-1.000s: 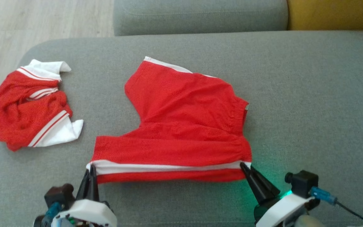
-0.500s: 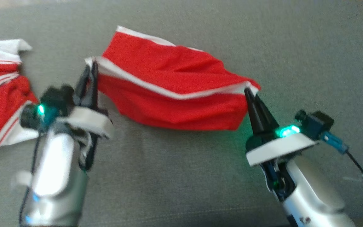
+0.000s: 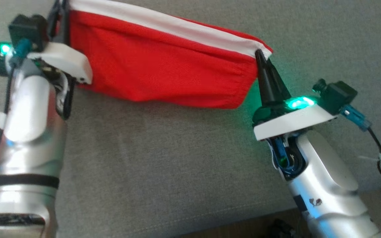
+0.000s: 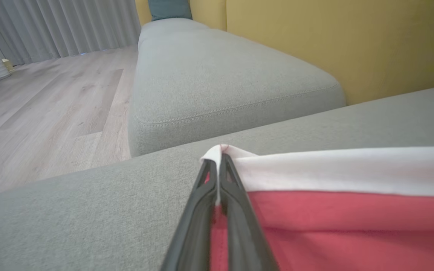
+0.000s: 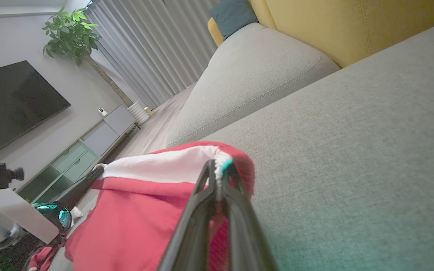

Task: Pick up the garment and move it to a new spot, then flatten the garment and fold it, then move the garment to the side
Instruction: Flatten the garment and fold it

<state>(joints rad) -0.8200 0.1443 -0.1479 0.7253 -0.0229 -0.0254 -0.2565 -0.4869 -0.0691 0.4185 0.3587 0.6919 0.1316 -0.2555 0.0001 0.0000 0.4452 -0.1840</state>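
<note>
Red mesh with a white band along its top edge, the garment (image 3: 164, 66) hangs stretched between the two hands above the grey sofa seat (image 3: 177, 165). The left hand (image 4: 217, 163) is pinched shut on the left corner and the right hand (image 3: 260, 54) is clamped on the right corner. Each grip takes just a sliver of the white band, so I'd say a sharp tug or the arms spreading wider could pull a corner free and drop that side. The loose lower edge sags near the seat and might drag and bunch. Beyond lie another grey seat (image 4: 220, 75), a yellow backrest (image 4: 352, 45) and wood floor (image 4: 51, 113); nothing on the seat blocks the way.
</note>
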